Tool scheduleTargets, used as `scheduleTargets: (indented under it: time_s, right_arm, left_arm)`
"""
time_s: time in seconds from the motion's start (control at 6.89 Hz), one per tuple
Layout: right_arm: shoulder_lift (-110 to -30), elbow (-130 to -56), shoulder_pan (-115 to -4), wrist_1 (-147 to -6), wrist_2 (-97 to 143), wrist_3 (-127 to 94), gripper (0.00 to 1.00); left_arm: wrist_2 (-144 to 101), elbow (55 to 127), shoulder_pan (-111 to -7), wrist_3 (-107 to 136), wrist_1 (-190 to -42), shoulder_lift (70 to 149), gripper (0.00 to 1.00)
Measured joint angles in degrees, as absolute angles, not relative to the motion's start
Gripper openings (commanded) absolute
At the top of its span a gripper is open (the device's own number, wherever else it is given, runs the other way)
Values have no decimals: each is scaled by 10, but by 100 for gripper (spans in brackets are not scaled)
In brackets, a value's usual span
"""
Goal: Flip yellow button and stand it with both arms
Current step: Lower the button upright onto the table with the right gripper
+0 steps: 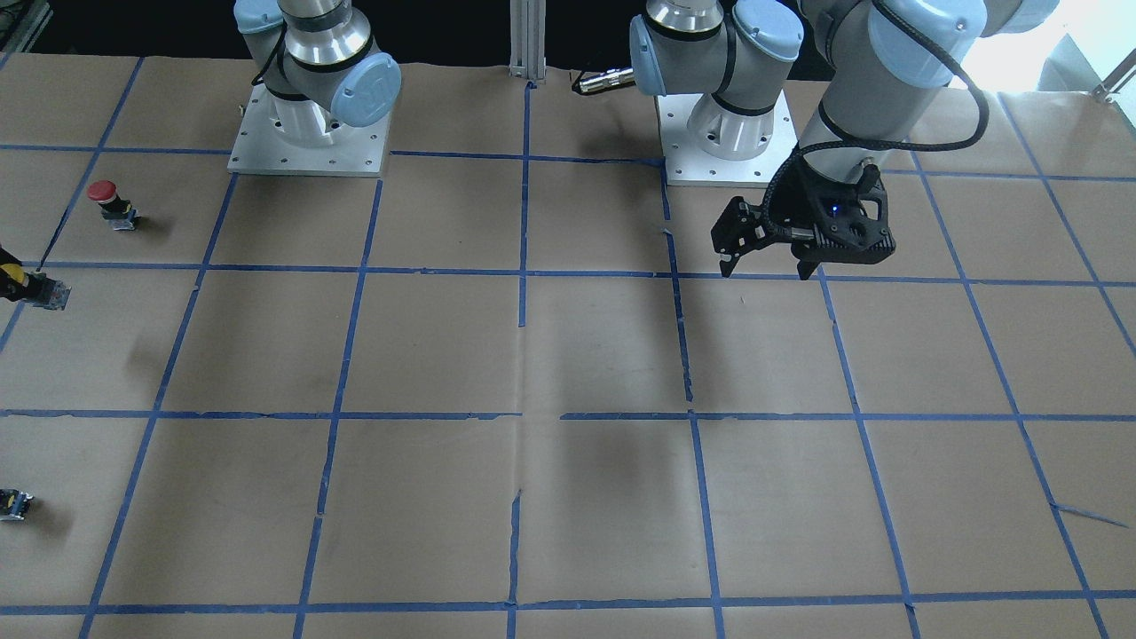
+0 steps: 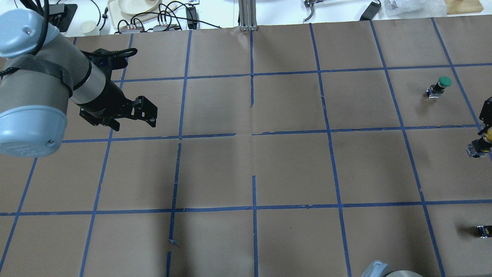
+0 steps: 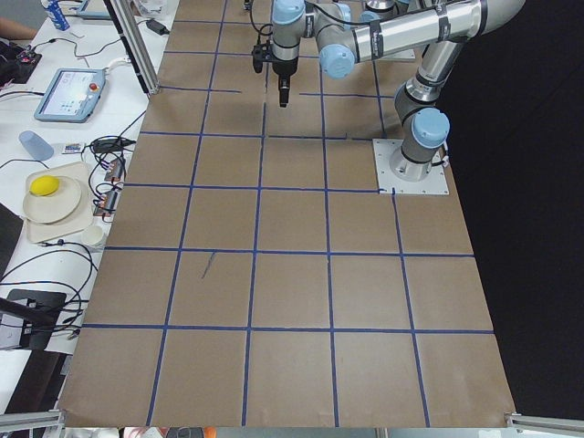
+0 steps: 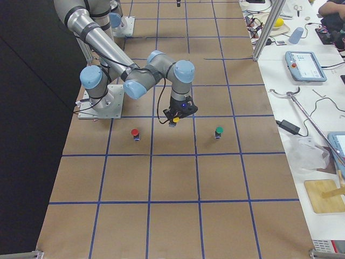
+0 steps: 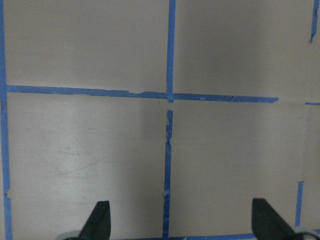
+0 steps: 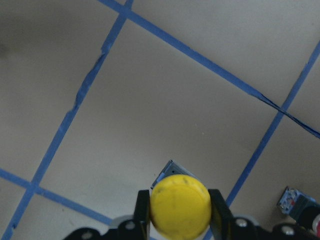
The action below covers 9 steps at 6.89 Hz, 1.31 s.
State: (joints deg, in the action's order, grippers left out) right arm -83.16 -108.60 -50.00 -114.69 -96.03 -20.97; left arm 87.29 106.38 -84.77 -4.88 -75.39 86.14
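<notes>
The left gripper (image 1: 766,271) hangs with its fingers wide apart over the bare table (image 2: 292,169), far from the work. The right gripper (image 6: 178,199) is clamped on the cap of the yellow button (image 6: 180,212) (it sits between the red button (image 4: 135,133) and the green button (image 4: 218,131)). The pick seems done; the flip and the standing are probably left. The body hangs clear of the table.

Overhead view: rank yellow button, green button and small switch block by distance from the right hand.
1. yellow button, gripped by the right hand at the right edge.
2. green button, farther back, slightly left.
3. small switch block, near side, right edge.
</notes>
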Motion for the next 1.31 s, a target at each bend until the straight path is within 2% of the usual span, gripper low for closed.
scheduleTargets:
  time_s: [0.44,1.31]
  right_arm:
    - [-808,-1088,-499,-1183,-964,-315,3]
    - [-781,-1106,-553,-1201,-1007,-644,5]
  left_arm:
    - [874,987,-858,-44,-805,879,99]
    - [871,956,-857,-14,-830,891,99]
